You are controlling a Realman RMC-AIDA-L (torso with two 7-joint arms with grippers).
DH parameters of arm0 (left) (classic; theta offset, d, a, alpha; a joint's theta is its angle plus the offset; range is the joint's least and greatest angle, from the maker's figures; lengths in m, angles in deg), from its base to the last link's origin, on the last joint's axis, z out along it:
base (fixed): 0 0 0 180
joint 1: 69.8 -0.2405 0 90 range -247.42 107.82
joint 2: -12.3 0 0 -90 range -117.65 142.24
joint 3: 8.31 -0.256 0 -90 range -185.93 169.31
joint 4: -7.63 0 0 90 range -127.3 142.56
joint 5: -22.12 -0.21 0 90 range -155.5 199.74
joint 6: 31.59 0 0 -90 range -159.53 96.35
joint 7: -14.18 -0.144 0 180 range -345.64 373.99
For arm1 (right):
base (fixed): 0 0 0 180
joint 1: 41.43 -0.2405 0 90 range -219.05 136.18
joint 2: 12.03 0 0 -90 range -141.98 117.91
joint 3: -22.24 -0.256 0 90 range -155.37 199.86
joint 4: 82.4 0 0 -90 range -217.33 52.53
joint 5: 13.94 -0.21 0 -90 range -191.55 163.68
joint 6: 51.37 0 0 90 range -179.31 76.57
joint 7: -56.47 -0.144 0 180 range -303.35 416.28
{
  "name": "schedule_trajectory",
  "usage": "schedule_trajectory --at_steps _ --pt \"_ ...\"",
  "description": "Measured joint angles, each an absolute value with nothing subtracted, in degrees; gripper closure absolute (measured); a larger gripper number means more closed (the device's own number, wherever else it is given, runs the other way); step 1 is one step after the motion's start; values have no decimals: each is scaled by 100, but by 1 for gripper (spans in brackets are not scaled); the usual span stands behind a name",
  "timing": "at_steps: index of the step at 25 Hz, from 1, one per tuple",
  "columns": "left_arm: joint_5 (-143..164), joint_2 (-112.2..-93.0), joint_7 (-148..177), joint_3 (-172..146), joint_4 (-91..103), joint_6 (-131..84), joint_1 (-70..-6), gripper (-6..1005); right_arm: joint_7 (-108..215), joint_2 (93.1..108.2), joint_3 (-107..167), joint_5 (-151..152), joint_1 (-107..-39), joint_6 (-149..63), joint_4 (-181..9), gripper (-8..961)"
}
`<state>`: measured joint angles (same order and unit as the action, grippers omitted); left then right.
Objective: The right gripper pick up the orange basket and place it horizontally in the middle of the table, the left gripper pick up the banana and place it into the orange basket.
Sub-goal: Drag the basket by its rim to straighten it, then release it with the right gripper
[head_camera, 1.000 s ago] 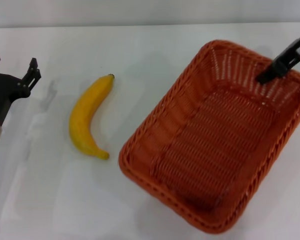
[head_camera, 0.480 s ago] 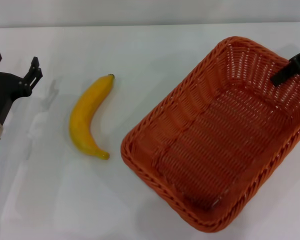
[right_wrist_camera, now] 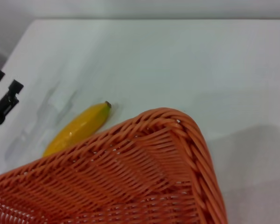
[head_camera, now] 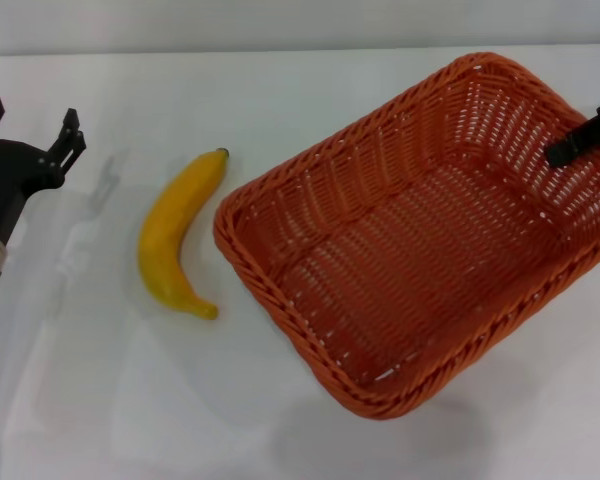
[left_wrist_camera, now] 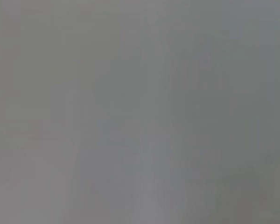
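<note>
The orange basket hangs tilted over the right half of the white table, its open side facing up. My right gripper is at the basket's far right rim, one black finger showing inside the wall, shut on that rim. In the right wrist view the basket's braided corner fills the foreground. The banana lies on the table just left of the basket, stem pointing away; it also shows as the banana beyond the rim. My left gripper rests at the far left, open and holding nothing.
The left wrist view is a blank grey field. The table's far edge runs along the back. Bare white tabletop lies in front of the banana and basket. The left gripper shows far off in the right wrist view.
The basket has swung round and shifted left toward the banana, carried by my right gripper, which moved slightly right. The banana and the left arm have stayed put.
</note>
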<state>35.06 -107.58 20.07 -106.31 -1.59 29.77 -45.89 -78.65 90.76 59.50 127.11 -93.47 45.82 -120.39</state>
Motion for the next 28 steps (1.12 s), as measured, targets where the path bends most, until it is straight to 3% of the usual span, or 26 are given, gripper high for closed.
schedule_trajectory --at_steps 19,28 --pt "3522 -10758 2007 -10586 -160 2888 -4581 137 -7890 9290 5334 12082 -8504 4010 -12191 833" --pt "3540 -10752 2007 -10577 -160 2888 -4572 137 -8032 9683 5270 11880 -8154 3944 -12811 834"
